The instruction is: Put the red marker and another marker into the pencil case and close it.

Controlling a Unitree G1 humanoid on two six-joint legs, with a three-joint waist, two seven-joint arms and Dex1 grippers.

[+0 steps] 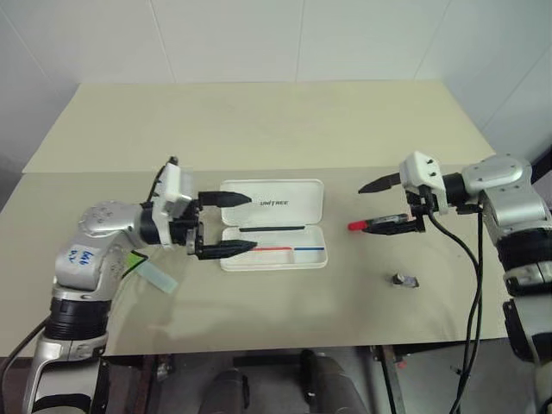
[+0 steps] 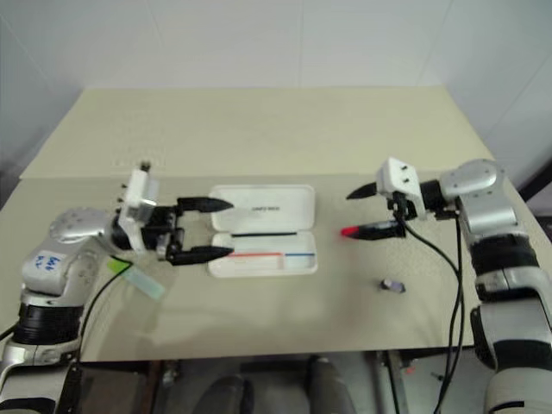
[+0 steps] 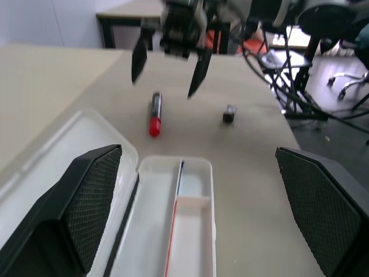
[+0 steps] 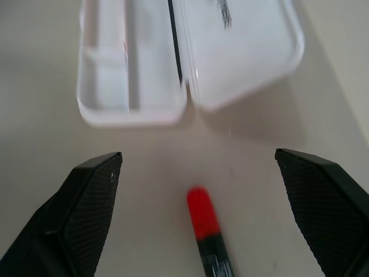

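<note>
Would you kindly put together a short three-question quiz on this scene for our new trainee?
1. True or false: the pencil case lies open on the table.
2. Which claw has the red marker lying between its open fingers? A) left claw B) right claw
3. Fill in: the green marker lies on the table beside the robot's ____ arm.

Key
1. True: the lid is folded back and the tray shows its red-and-blue stripe.
2. B: the marker rests on the table, not gripped; the left claw hangs open at the case's left end.
3. Left.
</note>
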